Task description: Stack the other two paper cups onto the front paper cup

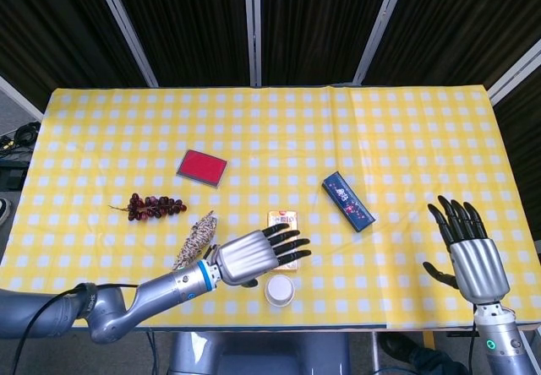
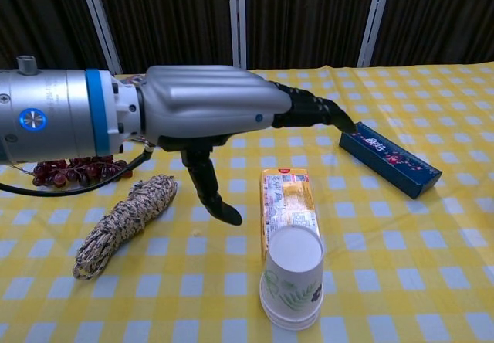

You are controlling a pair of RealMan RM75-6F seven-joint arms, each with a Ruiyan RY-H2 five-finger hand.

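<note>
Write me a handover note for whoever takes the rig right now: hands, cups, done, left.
Left hand: open, fingers stretched out flat, above and behind the paper cup stack, touching nothing.
Right hand: open, empty, at the table's right edge.
Cups: one nested stack near the front edge of the table, upside down, just in front of the yellow snack packet. No loose cup visible in either view.
Done: stacking looks complete.
Left: probably only pulling the left arm back; confirm the cup count, since the rims are hard to tell apart.
</note>
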